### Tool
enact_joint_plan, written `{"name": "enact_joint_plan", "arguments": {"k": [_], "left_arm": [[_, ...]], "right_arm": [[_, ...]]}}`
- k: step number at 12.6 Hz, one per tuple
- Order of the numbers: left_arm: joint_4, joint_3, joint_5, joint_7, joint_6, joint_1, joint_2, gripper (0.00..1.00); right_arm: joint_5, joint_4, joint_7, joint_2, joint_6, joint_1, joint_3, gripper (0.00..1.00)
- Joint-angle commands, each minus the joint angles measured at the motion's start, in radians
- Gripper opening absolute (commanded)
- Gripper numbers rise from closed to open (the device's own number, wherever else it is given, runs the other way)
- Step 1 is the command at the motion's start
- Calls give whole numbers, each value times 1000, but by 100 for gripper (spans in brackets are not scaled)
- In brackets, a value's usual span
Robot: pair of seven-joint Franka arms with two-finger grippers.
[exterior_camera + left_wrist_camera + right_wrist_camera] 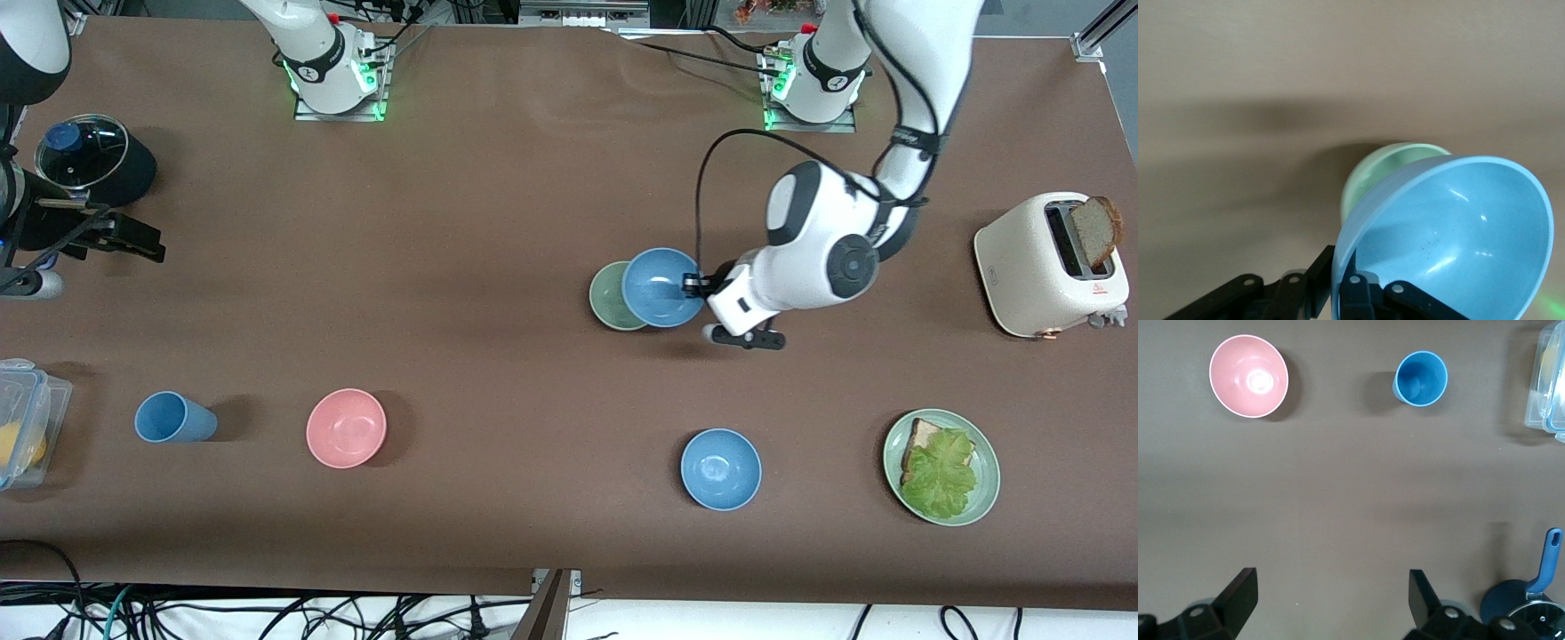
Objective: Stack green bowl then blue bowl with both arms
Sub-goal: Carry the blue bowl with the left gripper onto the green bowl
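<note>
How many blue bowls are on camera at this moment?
2. One blue bowl is shut in the left gripper, partly over the green bowl. The other blue bowl sits on the table nearer the front camera, beside the lettuce plate.

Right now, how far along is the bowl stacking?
The green bowl sits mid-table. The left gripper is shut on the blue bowl's rim, holding it tilted over the green one, not yet seated. Left: lower and release. The right gripper waits open near the pot.
</note>
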Motion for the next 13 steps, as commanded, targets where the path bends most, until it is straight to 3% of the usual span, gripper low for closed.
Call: {"name": "enact_joint_plan", "arguments": {"k": [1,13], "left_arm": [[38,13,-31,-13,51,-37,52,0],[11,13,-18,-1,89,-77,87,0]], "right_arm": [[12,1,13,-3,2,2,1,100],[12,6,13,-2,3,2,1,100]]}}
